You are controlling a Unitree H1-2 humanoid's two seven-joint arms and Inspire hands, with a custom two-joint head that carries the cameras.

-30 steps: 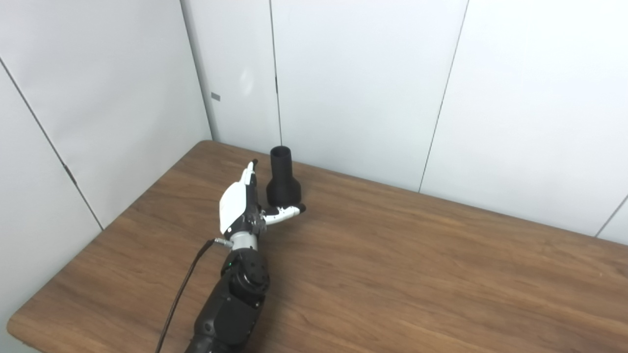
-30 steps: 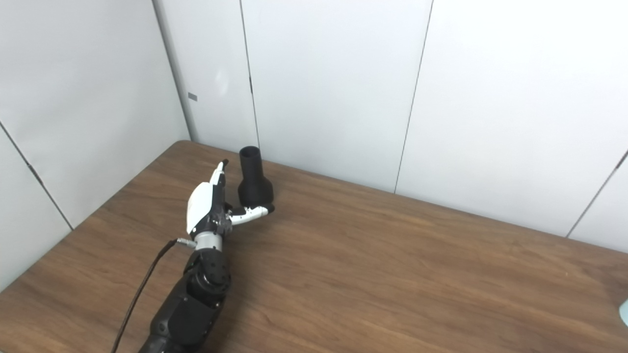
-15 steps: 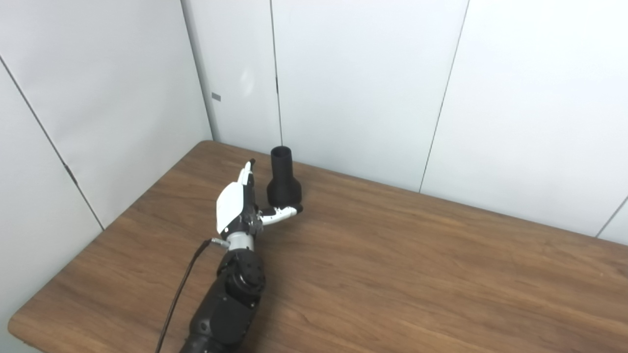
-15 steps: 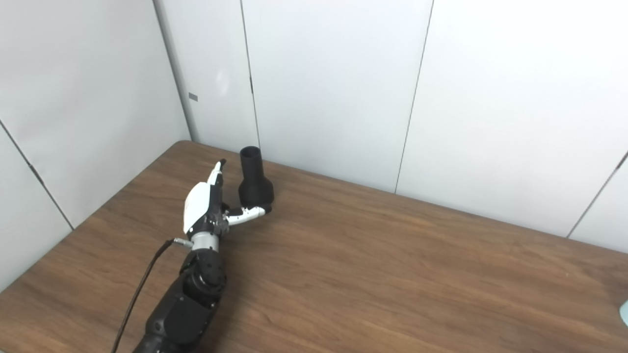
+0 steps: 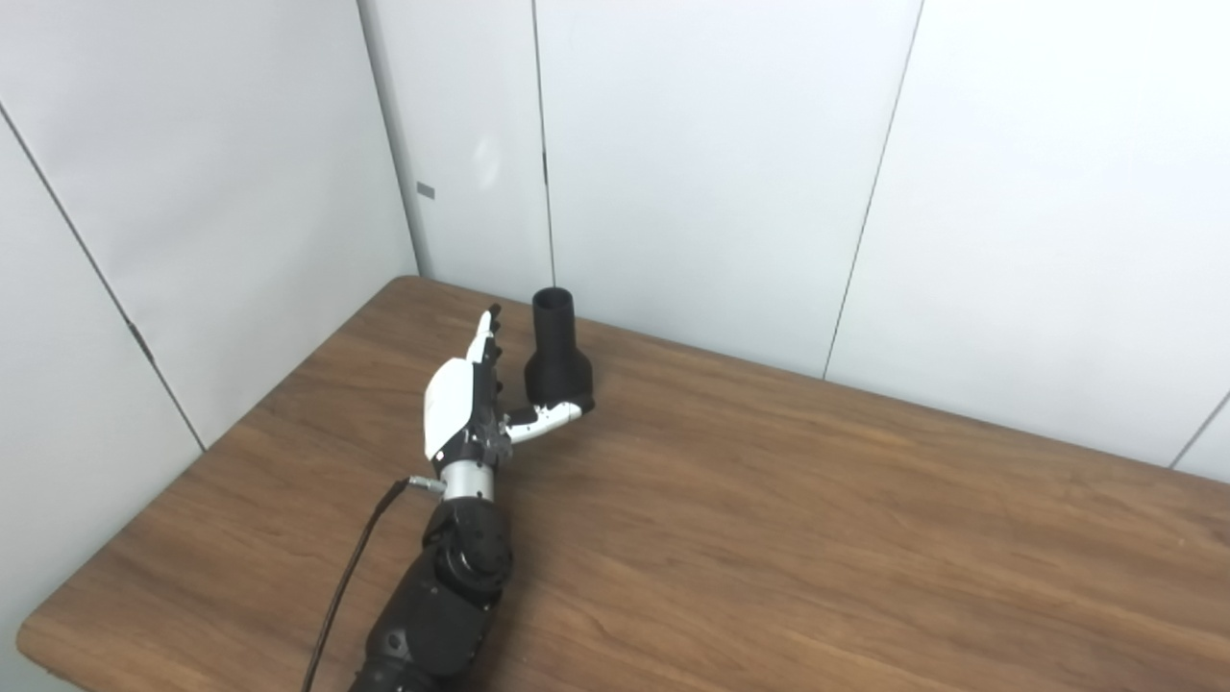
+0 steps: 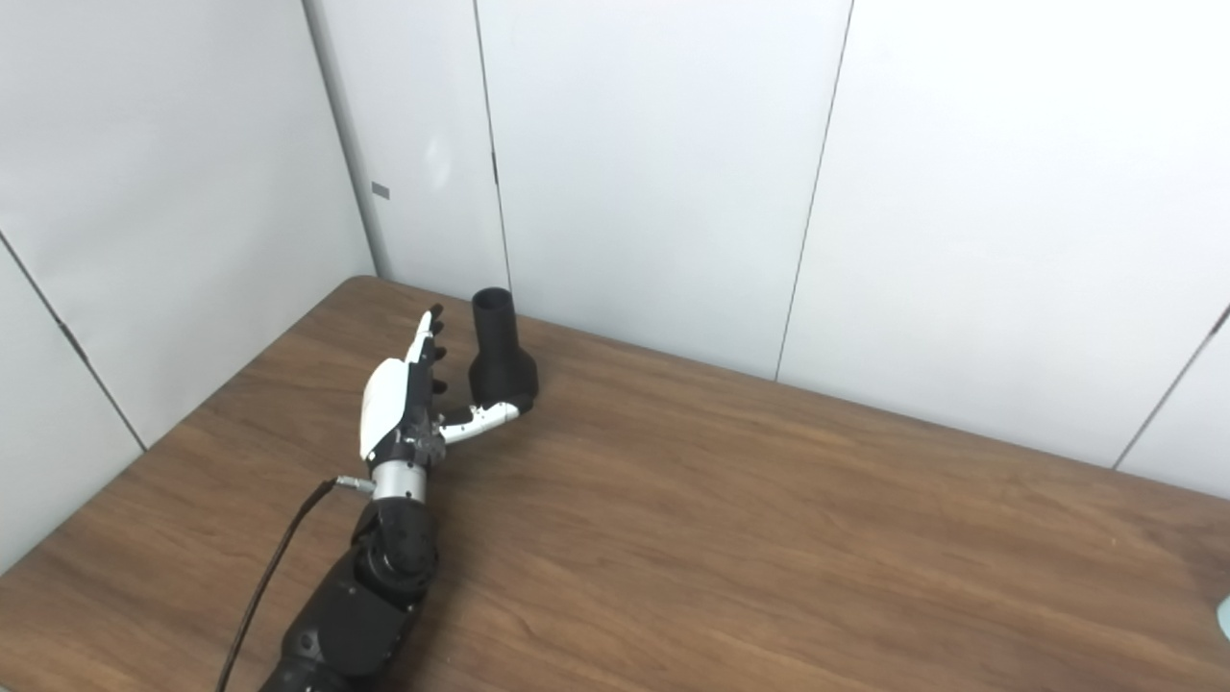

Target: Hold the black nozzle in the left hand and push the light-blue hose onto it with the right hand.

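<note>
The black nozzle [image 5: 556, 352] stands upright near the table's back left corner, narrow neck up and wide base down. My left hand [image 5: 470, 402] is open just to its left, fingers straight and pointing away from me, palm toward the nozzle. Its thumb reaches to the right in front of the nozzle's base; I cannot tell if it touches. In the right eye view the same nozzle [image 6: 500, 351] and hand [image 6: 405, 402] appear. A sliver of something light blue [image 6: 1224, 615] shows at the right edge of the right eye view; I cannot tell whether it is the hose. My right hand is out of view.
The brown wooden table [image 5: 769, 538] runs to white wall panels [image 5: 711, 163] close behind the nozzle. A black cable [image 5: 346, 586] hangs along my left forearm. The table's left edge lies a short way left of the hand.
My left hand has drifted slightly left and rolled a little, so the separate fingers now show beside the nozzle. The nozzle has not moved.
</note>
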